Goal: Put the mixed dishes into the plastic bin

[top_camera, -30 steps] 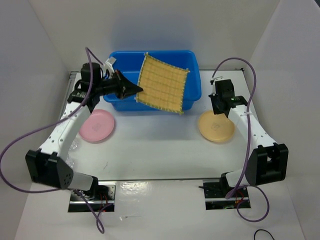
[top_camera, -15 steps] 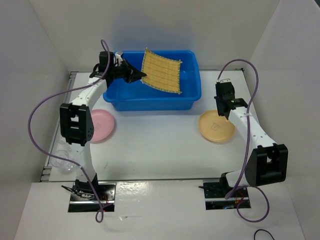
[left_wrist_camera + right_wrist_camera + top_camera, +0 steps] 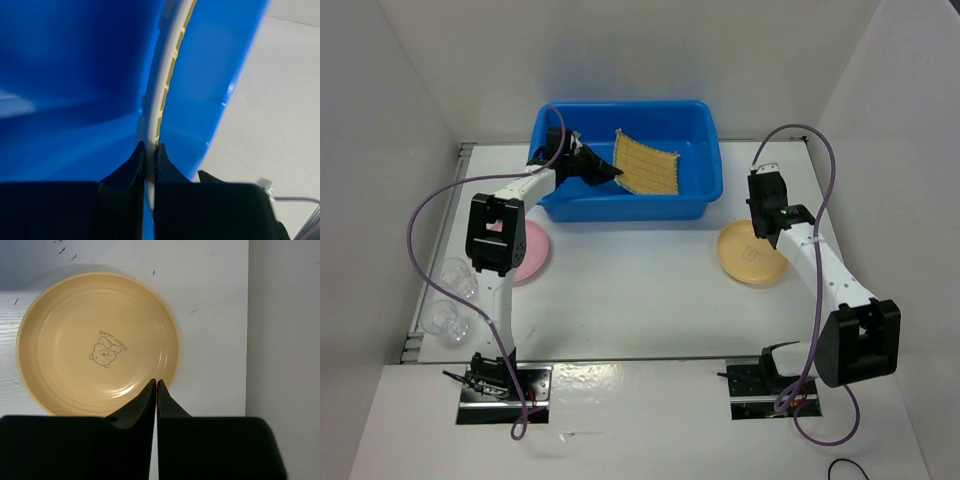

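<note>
1. The bin [image 3: 620, 207], bright blue, stands at the middle of the tabletop's [image 3: 640, 300] far edge, its long side along that edge
2. The left claw [image 3: 149, 148] reaches in over the bin's left end, its fingers clamped on one edge of the mat [image 3: 648, 165]
3. The mat, yellow and woven, is tilted inside the bin, within its walls; the left wrist view shows it edge-on, rising from between the fingers against blue plastic; whether its lower edge touches the bin floor cannot be told
4. The right claw [image 3: 156, 386] has its fingers pressed together with nothing between them, the tips over the rim of the tan plate [image 3: 95, 345]; they do not touch it
5. The tan plate lies flat near the tabletop's right edge, apart from the bin, with a small cartoon print at its centre
6. The pink plate [image 3: 535, 255] lies flat near the left edge, partly hidden by the left arm [image 3: 492, 235]
7. Two clear cups [image 3: 457, 277] stand by the left edge toward the near-left corner, the nearer cup [image 3: 442, 317] just beside the other, both outside the bin
</note>
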### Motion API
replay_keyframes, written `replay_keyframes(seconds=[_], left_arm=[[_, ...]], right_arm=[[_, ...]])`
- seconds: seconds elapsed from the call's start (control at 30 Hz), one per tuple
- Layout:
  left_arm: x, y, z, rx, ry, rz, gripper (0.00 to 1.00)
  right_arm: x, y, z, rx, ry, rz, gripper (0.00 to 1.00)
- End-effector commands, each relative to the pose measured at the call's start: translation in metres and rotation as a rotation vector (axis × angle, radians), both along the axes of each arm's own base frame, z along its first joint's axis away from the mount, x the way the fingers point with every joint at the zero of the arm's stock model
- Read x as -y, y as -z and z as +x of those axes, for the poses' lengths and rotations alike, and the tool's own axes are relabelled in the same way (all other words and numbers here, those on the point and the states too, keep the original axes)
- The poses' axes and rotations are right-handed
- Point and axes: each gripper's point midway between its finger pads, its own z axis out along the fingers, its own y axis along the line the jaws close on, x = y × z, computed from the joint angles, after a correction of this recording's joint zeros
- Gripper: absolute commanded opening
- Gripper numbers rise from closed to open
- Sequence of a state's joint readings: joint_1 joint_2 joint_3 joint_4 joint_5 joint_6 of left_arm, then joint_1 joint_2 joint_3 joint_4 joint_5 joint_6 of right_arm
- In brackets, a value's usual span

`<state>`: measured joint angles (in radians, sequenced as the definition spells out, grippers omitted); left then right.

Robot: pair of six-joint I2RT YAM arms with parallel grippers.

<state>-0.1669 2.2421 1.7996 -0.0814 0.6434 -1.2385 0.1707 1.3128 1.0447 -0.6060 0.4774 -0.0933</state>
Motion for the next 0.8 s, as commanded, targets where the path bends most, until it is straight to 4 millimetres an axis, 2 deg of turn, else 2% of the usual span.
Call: replay_keyframes(seconds=[0.0,0.03,0.17,0.2,0.3,0.33,0.4,0.43,0.53,0.57,0.6,0.63,0.67,0.73,0.77], left_arm=[[0.012,-0.023,0.013,0.095,0.013,-0.027,0.00],[0.017,-0.016,0.007,0.083,0.027,-0.018,0.00],[0.014,0.002,0.003,0.053,0.023,0.015,0.11],[0.014,0.006,0.003,0.062,0.035,0.033,0.24],[0.016,0.016,0.002,0.052,0.079,0.103,0.50],[0.013,0.018,-0.002,0.029,0.086,0.131,0.73],[0.005,0.019,-0.003,0.043,0.096,0.218,0.94],[0.001,0.020,-0.003,0.046,0.099,0.254,1.00],[-0.016,-0.003,-0.001,0.128,0.110,0.405,1.00],[-0.028,-0.004,-0.006,0.105,0.109,0.480,1.00],[-0.037,-0.013,-0.005,0.162,0.137,0.564,1.00],[-0.044,-0.053,0.004,0.256,0.110,0.612,1.00],[-0.059,-0.053,-0.002,0.223,0.104,0.698,1.00],[-0.079,-0.075,-0.005,0.270,0.098,0.823,1.00],[-0.090,-0.094,-0.013,0.269,0.078,0.871,1.00]], right_arm=[[-0.004,-0.015,0.008,0.089,0.019,0.002,0.06],[-0.004,-0.015,0.008,0.089,0.019,0.002,0.09],[-0.007,-0.011,0.007,0.080,0.010,0.001,0.16],[-0.007,-0.011,0.007,0.080,0.009,0.001,0.16],[-0.007,-0.011,0.007,0.080,0.009,0.001,0.19],[-0.007,-0.011,0.007,0.080,0.009,0.001,0.19],[-0.008,-0.011,0.007,0.079,0.003,0.007,0.19],[-0.008,-0.011,0.007,0.079,0.003,0.008,0.19],[-0.008,-0.014,0.007,0.089,0.003,0.010,0.20],[-0.008,-0.014,0.007,0.089,0.003,0.010,0.22],[-0.008,-0.017,0.006,0.098,0.003,0.012,0.22],[-0.008,-0.018,0.008,0.107,0.004,0.013,0.22],[-0.008,-0.018,0.008,0.107,0.004,0.013,0.22],[-0.008,-0.018,0.008,0.107,0.004,0.013,0.23],[-0.008,-0.018,0.008,0.107,0.004,0.013,0.23]])
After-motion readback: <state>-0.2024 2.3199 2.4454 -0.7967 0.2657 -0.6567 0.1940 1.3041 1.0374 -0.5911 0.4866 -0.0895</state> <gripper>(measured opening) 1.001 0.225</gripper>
